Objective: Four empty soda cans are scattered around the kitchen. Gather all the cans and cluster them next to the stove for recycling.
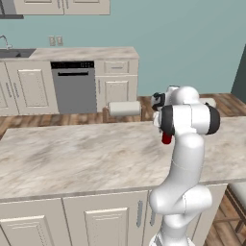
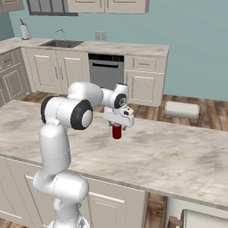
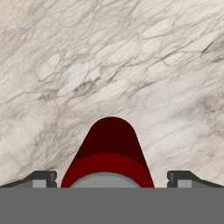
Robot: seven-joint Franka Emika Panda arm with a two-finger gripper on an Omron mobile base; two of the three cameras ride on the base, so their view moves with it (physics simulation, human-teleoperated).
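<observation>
Can [image 2: 117, 132], red, stands upright on the island counter [image 2: 178, 156], toward its far edge, right between your gripper's [image 3: 112, 178] spread, unclenched fingers. You haven't gripped it yet; judging by this, all 4 cans remain to gather by the stove.

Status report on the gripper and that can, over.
Gripper open, straddling upright red soda can, fingertips clear of both sides. Can stands on marble island counter. Nothing in the way.

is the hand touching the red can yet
Apart. In the hand view, the fingertips of the hand stand wide on either side of the red can, with bare counter showing in both gaps.
</observation>
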